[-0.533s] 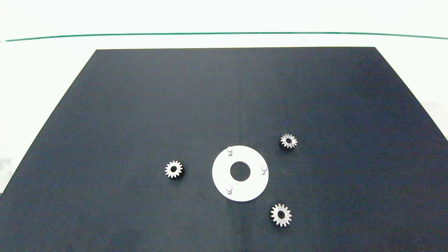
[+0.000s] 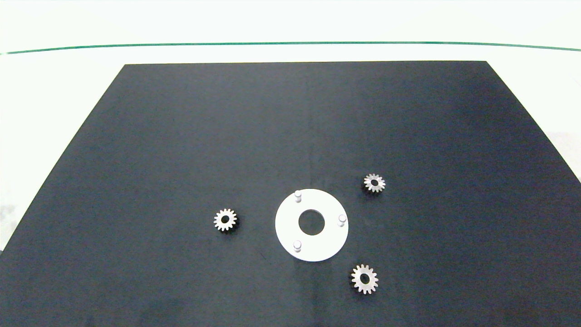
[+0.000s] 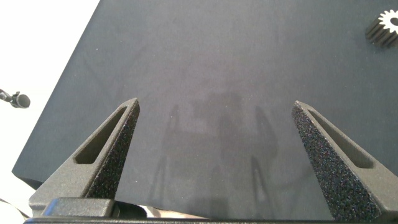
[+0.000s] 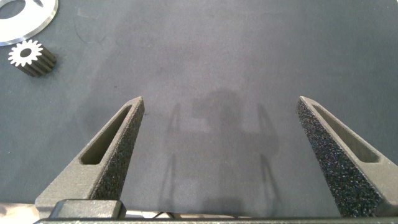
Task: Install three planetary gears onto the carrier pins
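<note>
The white carrier disc (image 2: 287,225) lies flat on the black mat, and its three carrier pins (image 2: 297,195) stand bare in a triangle. Three silvery planetary gears lie flat on the mat around it: one to the left (image 2: 225,220), one at the back right (image 2: 374,182), one at the front right (image 2: 364,279). Neither arm shows in the head view. My left gripper (image 3: 216,104) hangs open over bare mat, a gear (image 3: 385,28) off to one side. My right gripper (image 4: 221,99) is open too, with a gear (image 4: 31,57) and the disc's rim (image 4: 28,25) beyond it.
The black mat (image 2: 181,136) covers most of the white table. A green line (image 2: 290,43) runs across the table behind the mat. The mat's left edge (image 3: 59,87) shows in the left wrist view.
</note>
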### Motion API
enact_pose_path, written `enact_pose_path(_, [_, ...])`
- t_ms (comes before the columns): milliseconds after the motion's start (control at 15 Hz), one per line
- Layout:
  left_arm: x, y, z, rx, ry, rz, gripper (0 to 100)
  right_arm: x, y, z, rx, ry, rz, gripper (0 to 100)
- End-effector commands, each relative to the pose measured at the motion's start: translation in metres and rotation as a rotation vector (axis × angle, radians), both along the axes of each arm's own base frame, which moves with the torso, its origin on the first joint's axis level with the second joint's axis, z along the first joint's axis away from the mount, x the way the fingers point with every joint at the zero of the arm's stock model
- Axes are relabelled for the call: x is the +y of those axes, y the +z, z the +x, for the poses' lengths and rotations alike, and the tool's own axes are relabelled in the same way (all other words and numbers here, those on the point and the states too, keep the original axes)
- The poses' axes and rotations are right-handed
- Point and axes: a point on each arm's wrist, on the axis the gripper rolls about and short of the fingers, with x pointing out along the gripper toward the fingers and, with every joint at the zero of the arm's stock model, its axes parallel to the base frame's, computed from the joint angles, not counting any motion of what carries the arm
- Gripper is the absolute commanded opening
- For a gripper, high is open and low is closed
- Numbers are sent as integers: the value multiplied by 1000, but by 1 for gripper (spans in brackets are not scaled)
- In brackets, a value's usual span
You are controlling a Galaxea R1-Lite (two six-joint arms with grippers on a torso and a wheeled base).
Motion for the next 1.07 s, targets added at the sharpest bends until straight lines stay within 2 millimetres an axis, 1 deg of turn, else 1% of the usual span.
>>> enact_pose_path(67, [0,0,0,0,0,0,100,0,0,0,0,1,1,100])
enact_pose_path(267, [-1,1,0,1,-40,10,100,0,0,0,-1,2,-1,100])
enact_pose_path(333, [-1,3,0,9,-56,71,100,0,4,-1,-13,8,-2,100])
enact_pose_path(400, [-1,13,0,33,-74,142,100,0,22,-5,-47,25,-2,100])
enact_pose_path(467, [-1,32,1,62,-94,152,100,0,47,-2,-30,42,0,100])
enact_pose_path(533, [-1,56,3,83,-103,152,100,-1,68,7,13,57,-1,100])
enact_pose_path(600, [-1,74,7,121,-107,150,100,0,82,20,68,70,-5,100])
enact_pose_path(667, [-1,82,8,140,-109,151,100,1,90,30,109,91,-21,100])
enact_pose_path(733, [-1,84,8,140,-110,153,100,2,96,39,140,132,-67,100])
enact_pose_path(867, [-1,83,7,146,-113,155,100,7,107,56,190,220,-128,100])
enact_pose_path(1067, [-1,81,6,156,-112,157,100,21,118,80,239,402,-256,100])
